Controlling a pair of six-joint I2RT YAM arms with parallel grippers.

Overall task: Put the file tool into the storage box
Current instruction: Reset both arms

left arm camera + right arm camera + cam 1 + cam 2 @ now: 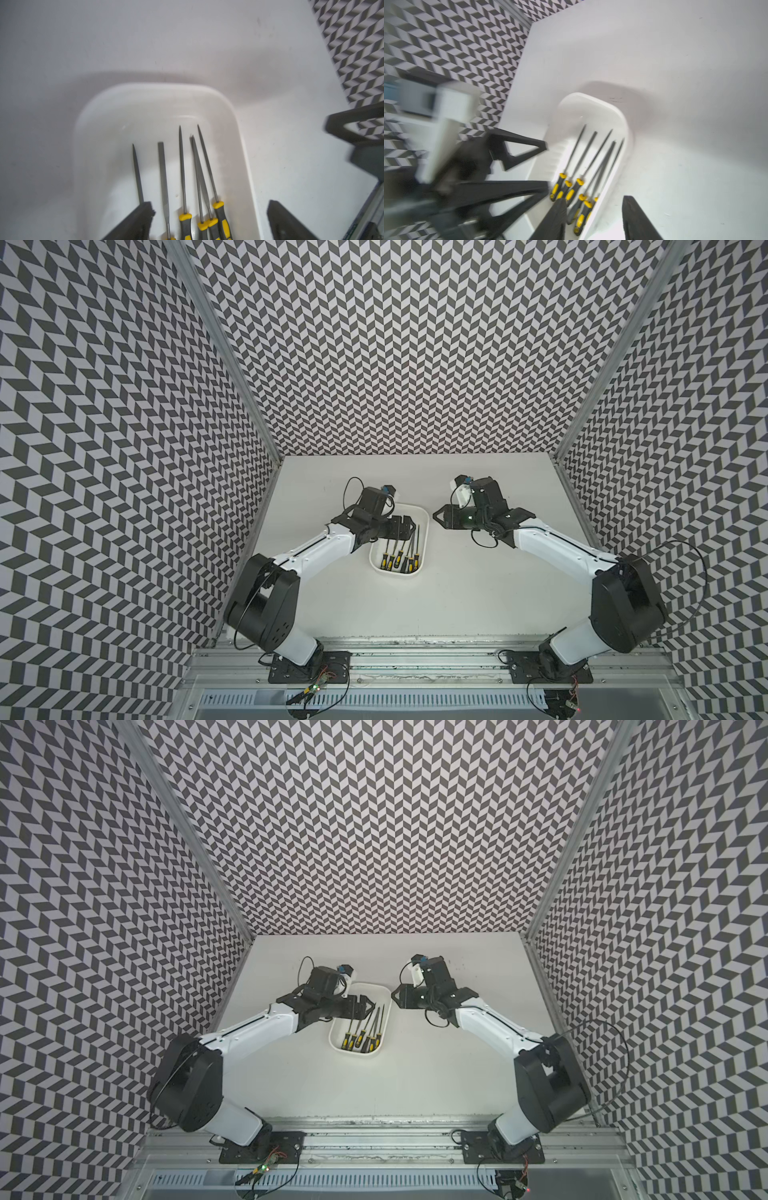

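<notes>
Jaws of the left gripper point(209, 207) stand wide apart and empty, hanging over the blade half of the storage box point(145, 116). Those of the right gripper point(593, 202) are also parted with nothing between them, and in both top views it sits just beside the box's right rim, apart from it.

The box lies about the middle of the worktop point(457, 597), a little toward its left edge, with its long side running from the near edge to the far edge. Several file tools point(182, 166) lie flat inside it, handles point(579, 182) toward the near end and tips toward the far end. Two of the blades cross, and the handles crowd together. I see no file out on the worktop, so the placing looks done or close to it.

These files should be light and stiff: thin grey steel, unlikely to bend or break. A blade is narrow and would probably twist or pivot between the pads. The black and yellow handle is the thickest part, looks rubbery, and is the better place to take hold, across its width. Packed this tightly, lifting one risks dragging its neighbours.
</notes>
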